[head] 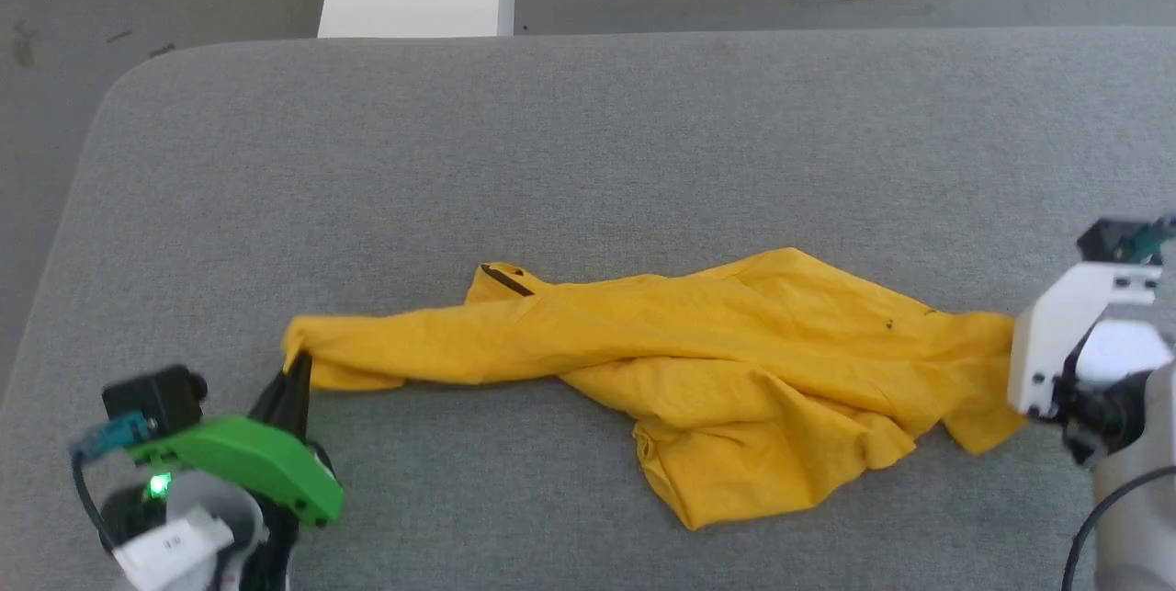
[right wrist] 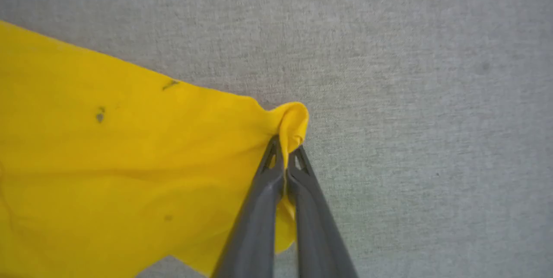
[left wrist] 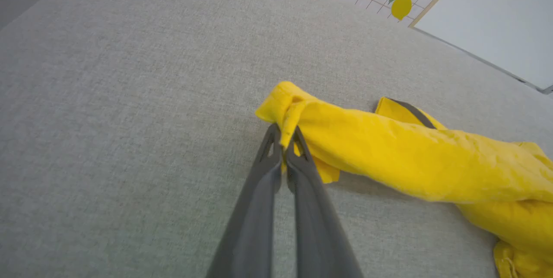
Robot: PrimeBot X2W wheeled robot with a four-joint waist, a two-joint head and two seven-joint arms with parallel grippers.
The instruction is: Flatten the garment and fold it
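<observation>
Head view: garment [head: 698, 361] in left pincer [head: 299, 369]

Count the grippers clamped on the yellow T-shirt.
2. The left gripper pinches the T-shirt at its left end, the right gripper at its right end.

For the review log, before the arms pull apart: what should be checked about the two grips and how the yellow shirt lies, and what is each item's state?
1. Left gripper pinches one end of the garment: ok, fingers closed on a fold of cloth.
2. Right gripper pinches the opposite end: ok, cloth bunched between its fingers.
3. Garment flat between the grips: not ok, it is twisted and heaped in the middle.
4. Pinched points are matching corners: cannot tell, as the folds hide the hem and sleeves.
5. Garment lies on the grey surface, well in from the far edge: ok.
</observation>
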